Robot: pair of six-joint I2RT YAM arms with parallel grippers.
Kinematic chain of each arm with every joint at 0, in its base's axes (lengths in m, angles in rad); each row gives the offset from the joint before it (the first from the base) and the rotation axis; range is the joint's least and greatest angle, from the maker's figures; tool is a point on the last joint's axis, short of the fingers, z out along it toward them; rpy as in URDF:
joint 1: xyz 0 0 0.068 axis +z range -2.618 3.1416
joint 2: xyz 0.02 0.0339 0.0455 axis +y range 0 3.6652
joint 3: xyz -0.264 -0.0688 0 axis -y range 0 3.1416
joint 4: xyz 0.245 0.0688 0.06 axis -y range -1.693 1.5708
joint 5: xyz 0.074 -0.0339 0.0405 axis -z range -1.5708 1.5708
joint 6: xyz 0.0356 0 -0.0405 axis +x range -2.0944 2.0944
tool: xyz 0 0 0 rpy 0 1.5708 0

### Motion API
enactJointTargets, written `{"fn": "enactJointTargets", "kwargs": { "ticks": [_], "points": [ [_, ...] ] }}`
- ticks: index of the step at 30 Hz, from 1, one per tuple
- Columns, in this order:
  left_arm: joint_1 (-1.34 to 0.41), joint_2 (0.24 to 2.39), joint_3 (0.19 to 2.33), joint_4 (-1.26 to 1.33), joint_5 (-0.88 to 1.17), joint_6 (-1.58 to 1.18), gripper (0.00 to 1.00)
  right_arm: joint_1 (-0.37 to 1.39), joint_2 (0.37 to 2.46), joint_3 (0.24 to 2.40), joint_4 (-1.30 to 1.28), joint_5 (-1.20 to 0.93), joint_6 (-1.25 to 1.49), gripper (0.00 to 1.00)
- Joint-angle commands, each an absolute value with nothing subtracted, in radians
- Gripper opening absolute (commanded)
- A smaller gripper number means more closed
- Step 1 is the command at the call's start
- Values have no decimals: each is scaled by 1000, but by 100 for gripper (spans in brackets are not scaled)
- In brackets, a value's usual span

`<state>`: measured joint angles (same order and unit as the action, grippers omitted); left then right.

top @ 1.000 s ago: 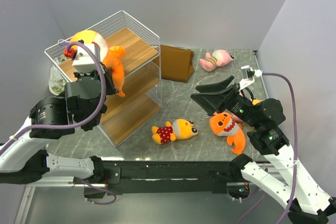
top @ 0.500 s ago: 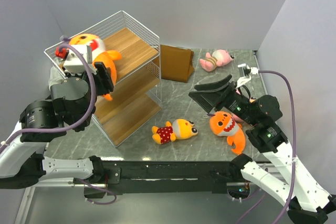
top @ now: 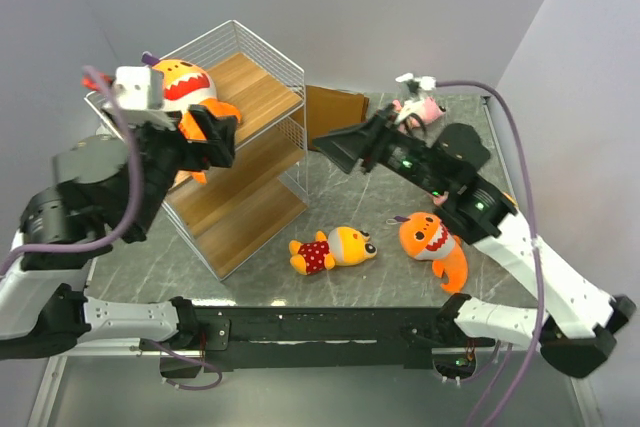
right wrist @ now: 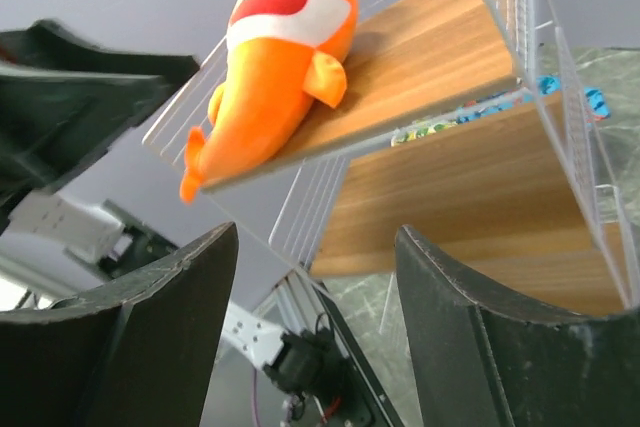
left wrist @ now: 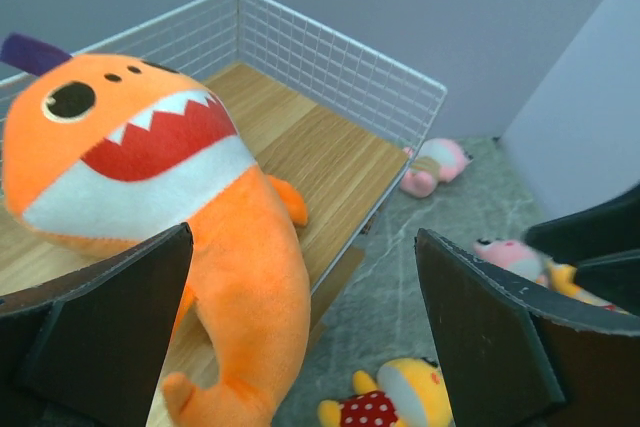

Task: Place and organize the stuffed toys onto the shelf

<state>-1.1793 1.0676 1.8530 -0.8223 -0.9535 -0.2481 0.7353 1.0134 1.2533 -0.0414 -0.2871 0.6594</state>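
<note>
One big orange shark lies on the top board of the shelf, head to the back left, tail hanging over the front edge. My left gripper stands open just in front of its tail and touches nothing. In the left wrist view the shark fills the left side between the wide open fingers of that gripper. My right gripper hovers open and empty beside the shelf's right side. On the table lie a second shark, a small red-dotted toy and a pink toy.
A brown folded bag leans behind the shelf's right side. The right arm stretches over the table's middle and partly covers the pink toy. Another pink toy lies on the table further right. Grey walls close in on both sides.
The left gripper opened and let go of the shark, which now rests on the top board. The right arm swung left from above the table shark toward the shelf.
</note>
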Motion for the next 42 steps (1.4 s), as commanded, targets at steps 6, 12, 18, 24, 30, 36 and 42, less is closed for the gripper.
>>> {"fn": "enactJointTargets", "kwargs": {
  "ticks": [6, 12, 18, 24, 30, 36, 42],
  "points": [
    [-1175, 853, 1812, -577, -767, -270, 96, 948, 1284, 1587, -106, 41, 595, 67],
    [-1175, 738, 1743, -546, -703, -293, 96, 1031, 1440, 1777, -162, 156, 526, 66],
    [-1175, 773, 1842, -678, -732, -304, 97, 1072, 1584, 1931, -219, 161, 476, 65],
    [-1175, 758, 1812, -643, -718, -290, 96, 1103, 1692, 2074, -302, 152, 433, 65],
    [-1175, 775, 1822, -617, -739, -249, 96, 1118, 1750, 2134, -327, 143, 416, 60],
    [-1175, 775, 1802, -607, -726, -247, 96, 1120, 1733, 2074, -233, 61, 390, 29],
    [-1175, 767, 1790, -601, -723, -249, 97, 1120, 1773, 2118, -239, 5, 379, 28]
  ]
}}
